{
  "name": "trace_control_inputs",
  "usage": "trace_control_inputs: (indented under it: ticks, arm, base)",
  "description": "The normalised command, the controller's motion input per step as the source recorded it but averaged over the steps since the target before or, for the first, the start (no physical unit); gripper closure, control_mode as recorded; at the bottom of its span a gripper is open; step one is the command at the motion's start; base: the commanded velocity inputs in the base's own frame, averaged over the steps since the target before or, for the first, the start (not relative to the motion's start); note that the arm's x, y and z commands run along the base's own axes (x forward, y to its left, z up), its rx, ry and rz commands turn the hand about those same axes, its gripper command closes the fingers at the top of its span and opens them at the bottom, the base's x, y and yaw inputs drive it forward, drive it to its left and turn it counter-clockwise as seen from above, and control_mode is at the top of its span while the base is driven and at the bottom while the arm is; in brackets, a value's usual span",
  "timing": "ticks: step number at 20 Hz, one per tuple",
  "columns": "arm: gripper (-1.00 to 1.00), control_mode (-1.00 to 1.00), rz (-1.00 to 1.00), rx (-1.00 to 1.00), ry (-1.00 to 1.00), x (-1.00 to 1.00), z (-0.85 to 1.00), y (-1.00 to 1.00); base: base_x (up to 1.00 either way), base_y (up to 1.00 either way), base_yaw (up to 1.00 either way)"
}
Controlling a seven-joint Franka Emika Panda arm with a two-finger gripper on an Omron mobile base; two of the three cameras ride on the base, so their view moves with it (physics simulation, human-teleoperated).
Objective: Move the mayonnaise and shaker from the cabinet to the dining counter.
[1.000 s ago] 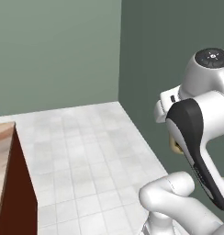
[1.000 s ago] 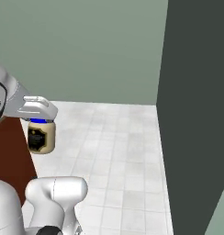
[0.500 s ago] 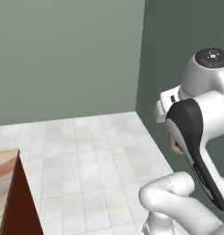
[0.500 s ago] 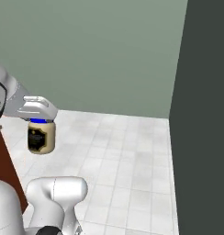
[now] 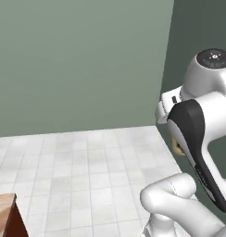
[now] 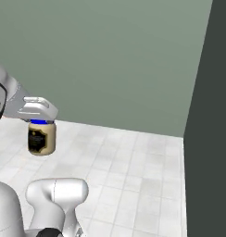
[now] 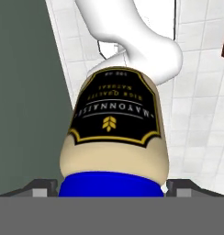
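**Q:** One relation matters here — which is it?

**A:** How the mayonnaise [image 6: 41, 138] sits relative to the claw [image 6: 39, 121]. In the right base view the jar hangs directly below the claw, at its 6 o'clock, with the blue lid uppermost and tucked between the fingers. Its long axis runs vertical, in line with the claw's own axis, so the jar is upright.

**Q:** And the state of the claw?

**A:** Spread wide, yet pinching the mayonnaise at the lid. In the hand view the jar [image 7: 114, 133] extends straight away from the camera, its blue lid nearest, with a grey fingertip [image 7: 42, 186] showing at 8 o'clock and its partner at 4 o'clock.

**Q:** Where is the jar in the room?

**A:** Aloft over the pale tiled floor [image 6: 133, 176], touching nothing but the claw. A grey-green wall [image 5: 78, 60] stands at 12 o'clock, and a corner of red-brown wood [image 5: 4, 210] shows at 7 o'clock in the left base view — what it belongs to I cannot tell.

**Q:** What does the coming move call for?

**A:** As a judgement: carriage onward to the dining counter, then a straight descent along the jar's vertical axis so the base lands flat.
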Motion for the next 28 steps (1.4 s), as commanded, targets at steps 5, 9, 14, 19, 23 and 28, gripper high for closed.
trace_control_inputs:
  ticks: [5, 9, 14, 19, 23, 28]
  arm:
    - [1.0, 1.0, 0.0, 0.0, 0.0, 0.0, 0.0, 0.0]
    - [1.0, 1.0, 0.0, 0.0, 0.0, 0.0, 0.0, 0.0]
    - [1.0, 1.0, 0.0, 0.0, 0.0, 0.0, 0.0, 0.0]
    - [1.0, 1.0, 0.0, 0.0, 0.0, 0.0, 0.0, 0.0]
    - [1.0, 1.0, 0.0, 0.0, 0.0, 0.0, 0.0, 0.0]
    - [1.0, 1.0, 0.0, 0.0, 0.0, 0.0, 0.0, 0.0]
  base:
    - [1.0, 0.0, 0.21]
    - [1.0, 0.0, 0.35]
    - [1.0, 0.0, 0.51]
    - [1.0, 0.0, 0.59]
    - [1.0, 0.0, 0.62]
    - [1.0, 0.0, 0.62]
